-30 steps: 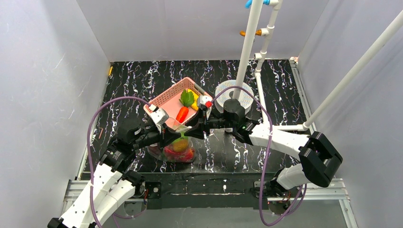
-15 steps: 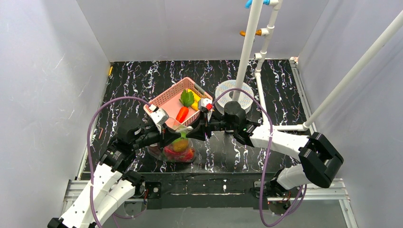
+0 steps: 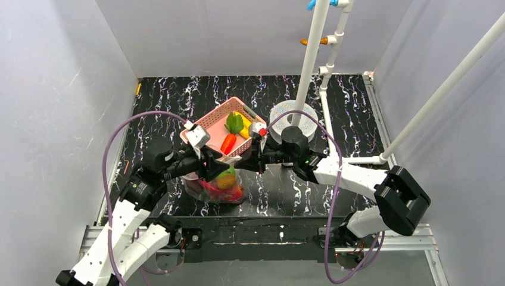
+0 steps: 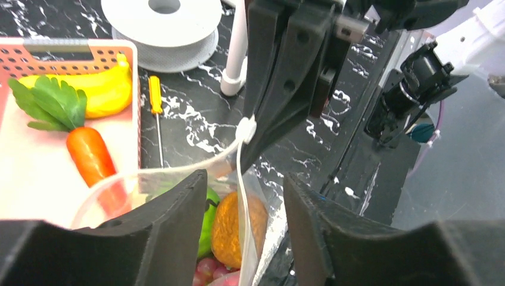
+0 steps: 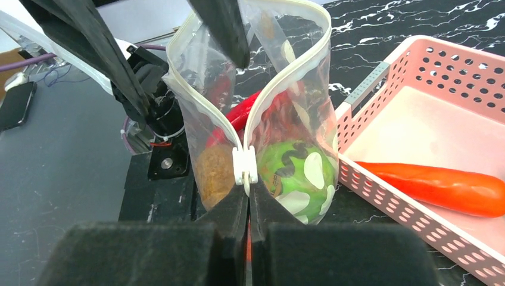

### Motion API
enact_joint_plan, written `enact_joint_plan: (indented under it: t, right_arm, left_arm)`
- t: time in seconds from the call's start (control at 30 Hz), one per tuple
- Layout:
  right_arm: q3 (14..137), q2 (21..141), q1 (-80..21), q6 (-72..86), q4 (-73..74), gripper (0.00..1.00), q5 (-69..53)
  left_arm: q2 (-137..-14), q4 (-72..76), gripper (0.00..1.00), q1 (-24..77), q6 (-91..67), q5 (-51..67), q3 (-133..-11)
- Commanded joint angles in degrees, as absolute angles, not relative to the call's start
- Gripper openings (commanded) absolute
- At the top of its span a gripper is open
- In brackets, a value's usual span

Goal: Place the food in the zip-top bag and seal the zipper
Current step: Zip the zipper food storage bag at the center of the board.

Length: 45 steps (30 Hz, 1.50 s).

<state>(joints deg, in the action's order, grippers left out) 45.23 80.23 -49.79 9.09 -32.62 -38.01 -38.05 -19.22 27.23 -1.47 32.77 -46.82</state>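
White walls box in a black marbled bench (image 3: 172, 101), where we see the zip-top bag (image 3: 217, 189) standing at 6 o'clock of the pink basket (image 3: 209, 122), its mouth gaping, with a brown-orange fruit (image 4: 235, 229), a green piece (image 5: 286, 173) and a red chili (image 5: 241, 116) showing through the plastic. Reaching in from 3 o'clock, the right end effector (image 5: 247, 193) is pressed together on the zipper (image 5: 205, 116) at its white slider, while the left end effector (image 4: 244, 179) at 9 o'clock stands spread with the bag's rim passing between its fingers. We find a carrot (image 4: 89, 155), a green leafy piece (image 4: 50, 104) and a banana (image 4: 101, 89) lying in the basket.
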Motion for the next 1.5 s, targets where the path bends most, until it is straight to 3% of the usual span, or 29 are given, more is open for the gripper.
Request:
enact_joint_plan:
  t: [0.0,0.23,0.43,0.53,0.77,1.13,1.47]
  right_arm:
    - [49.04,79.23,-49.43,11.95,-30.68,0.01,-38.96]
    - [54.61,80.42,-49.31,15.33,-21.78,0.01,-39.79]
    - [54.56,79.79,-49.25,14.12,-20.79,0.01,-41.65]
    - [54.67,79.42,-49.08,13.35,-19.29,0.01,-41.73]
    - [55.13,79.64,-48.69,13.7,-16.6,0.01,-39.53]
    - [55.47,79.05,-48.72,13.85,-15.71,0.01,-38.23]
    - [45.44,72.04,-48.01,21.4,-25.55,0.01,-24.82]
  left_arm:
    - [-40.38,-16.46,0.56,28.41,5.43,32.46,-50.16]
    - [-50.48,-13.6,0.64,28.83,7.34,39.22,-52.94]
    - [-50.86,-4.47,0.67,28.83,4.01,45.21,-48.0]
    - [-50.52,-3.76,0.62,28.85,4.33,46.47,-46.89]
    - [-48.36,-1.95,0.35,28.83,4.94,45.68,-43.47]
    - [-46.99,-0.35,0.03,28.83,4.44,45.62,-41.77]
    - [-43.03,-4.2,0.0,28.84,4.57,38.73,-41.63]
